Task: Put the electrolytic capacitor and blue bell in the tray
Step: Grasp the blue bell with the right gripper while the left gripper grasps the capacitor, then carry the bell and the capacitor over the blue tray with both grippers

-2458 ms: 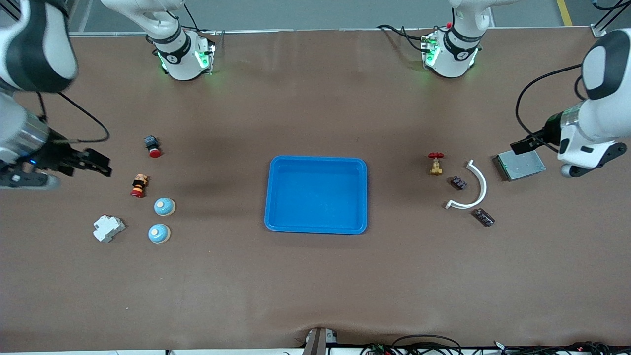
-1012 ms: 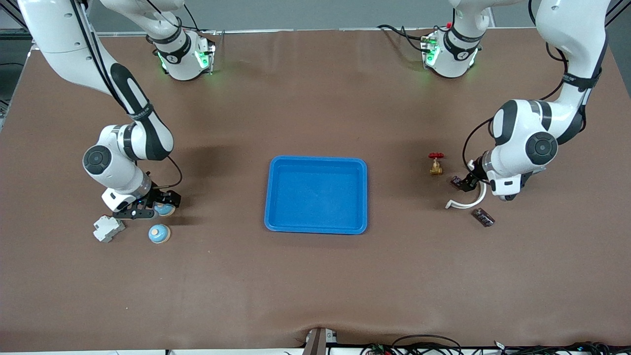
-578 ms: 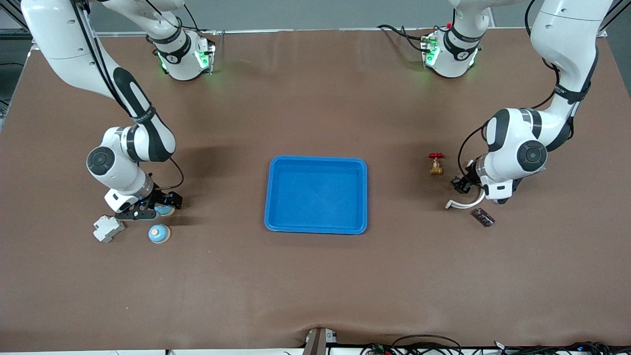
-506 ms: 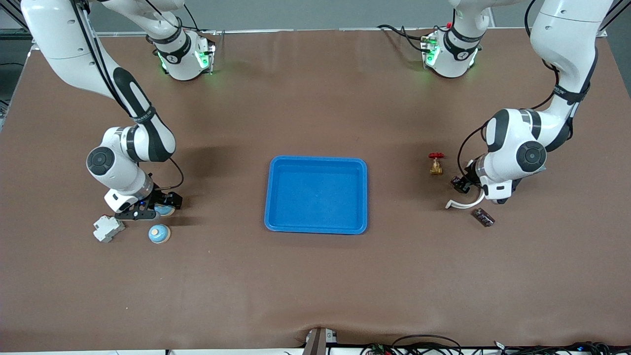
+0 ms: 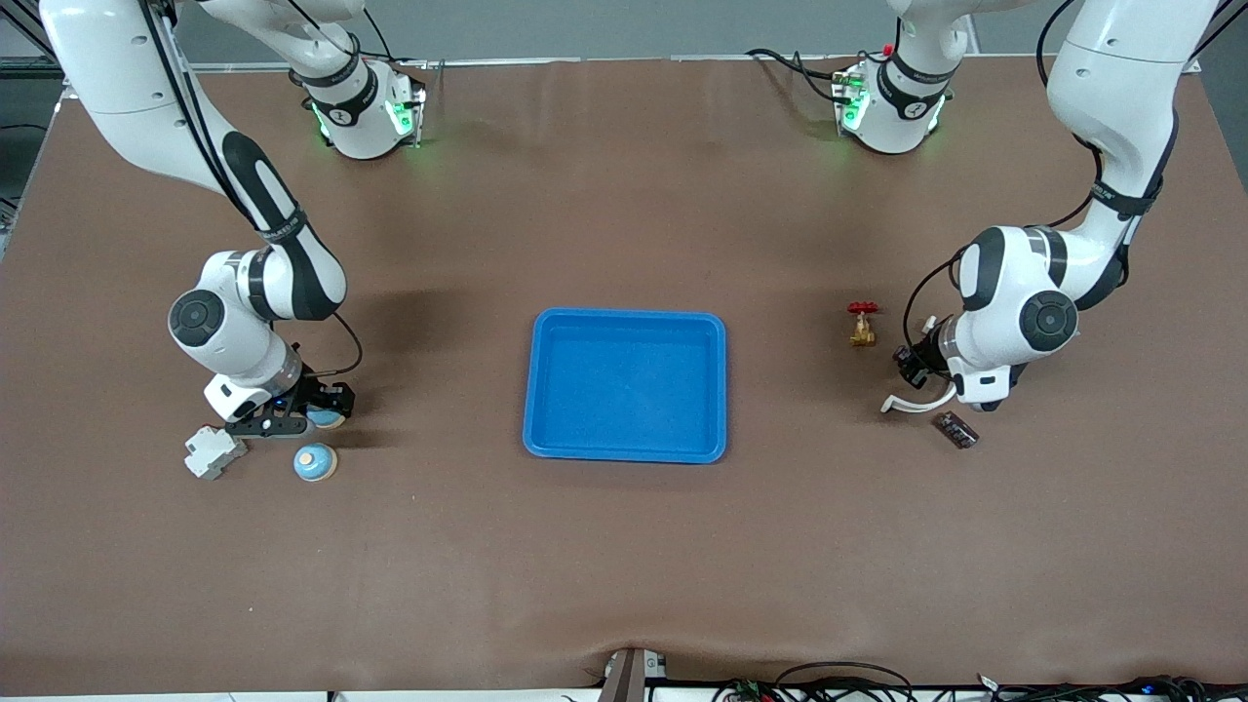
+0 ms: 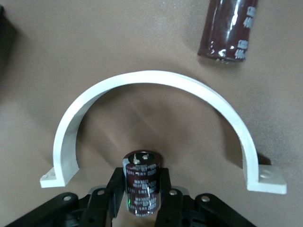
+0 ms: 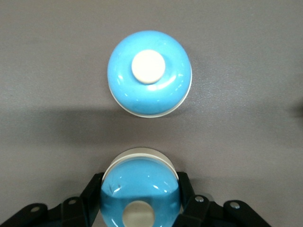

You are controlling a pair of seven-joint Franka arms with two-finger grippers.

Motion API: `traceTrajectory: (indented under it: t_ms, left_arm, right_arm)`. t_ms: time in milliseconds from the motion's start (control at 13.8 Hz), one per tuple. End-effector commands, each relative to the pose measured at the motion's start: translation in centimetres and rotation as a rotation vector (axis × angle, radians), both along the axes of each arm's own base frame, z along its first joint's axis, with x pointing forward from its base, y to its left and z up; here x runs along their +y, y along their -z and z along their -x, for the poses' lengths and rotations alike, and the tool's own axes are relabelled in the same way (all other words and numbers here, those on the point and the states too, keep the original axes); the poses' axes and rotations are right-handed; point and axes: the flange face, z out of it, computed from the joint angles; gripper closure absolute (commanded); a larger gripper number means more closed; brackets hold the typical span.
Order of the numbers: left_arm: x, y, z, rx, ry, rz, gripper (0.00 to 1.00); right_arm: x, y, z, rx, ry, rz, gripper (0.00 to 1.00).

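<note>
From the front view, the bright blue shallow rectangular plastic tray (image 5: 625, 385) sits empty mid-surface, and both arms have come down since a couple of seconds ago, when they hung out at the surface's ends. The right end effector (image 5: 292, 417) is now low, toward the right arm's end from the tray, on the glossy blue domed bell (image 5: 322, 417), with a second blue bell (image 5: 315, 461) and a white plastic block (image 5: 214, 451) close by. The left end effector (image 5: 916, 366) sits at the white curved plastic bracket (image 5: 921, 398), toward the left arm's end from the tray, near a small red-handled brass valve (image 5: 861, 325). In the left wrist view, its fingers are closed narrowly on the dark brown electrolytic capacitor (image 6: 142, 182), lying on its side inside the bracket's arc, which could snag a sideways exit; a spare capacitor (image 6: 230, 29) lies outside it. In the right wrist view, the fingers clasp the bell; both grasps look set, so lifting comes next.
</note>
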Motion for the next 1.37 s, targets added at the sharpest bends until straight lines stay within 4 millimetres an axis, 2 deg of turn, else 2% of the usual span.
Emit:
traceTrajectory:
  t_ms: [0, 72, 145, 289, 578, 723, 867, 1012, 1301]
  left_arm:
    - [0.0, 0.1, -0.6, -0.009, -0.013, 0.003, 0.8]
    - [-0.1, -0.4, -0.7, -0.016, -0.013, 0.002, 0.94]
    - [-0.3, -1.0, -0.7, -0.018, -0.01, 0.0, 1.0]
    - [-1.4, -3.9, -1.5, -0.05, -0.042, -0.007, 1.0]
    - [-8.6, -10.4, -3.8, 0.006, -0.119, -0.014, 1.0]
    - [-11.5, -12.6, -4.5, -0.004, -0.169, -0.009, 1.0]
    - [-15.2, -13.5, -4.1, -0.011, -0.219, -0.004, 1.0]
    - [-18.7, -13.9, -3.7, -0.013, -0.254, 0.004, 1.0]
    - [-26.5, -13.6, -3.7, 0.014, -0.383, 0.034, 1.0]
  right_arm:
    - [2.7, -3.3, -0.2, 0.068, -0.002, -0.003, 1.0]
    - [4.6, -4.8, 0.0, 0.107, 0.033, -0.002, 1.0]
    - [6.9, -6.6, 0.1, 0.125, 0.073, 0.0, 1.0]
    - [11.9, -8.5, 1.1, 0.14, 0.104, 0.005, 1.0]
    - [23.3, -9.8, 4.2, 0.113, 0.27, 0.0, 1.0]
    - [27.7, -10.6, 5.2, 0.089, 0.339, -0.017, 1.0]
    - [31.4, -11.5, 6.1, 0.069, 0.39, -0.04, 1.0]
    - [34.8, -11.4, 7.0, 0.059, 0.424, -0.054, 1.0]
    - [39.2, -9.7, 6.6, 0.042, 0.483, -0.082, 1.0]
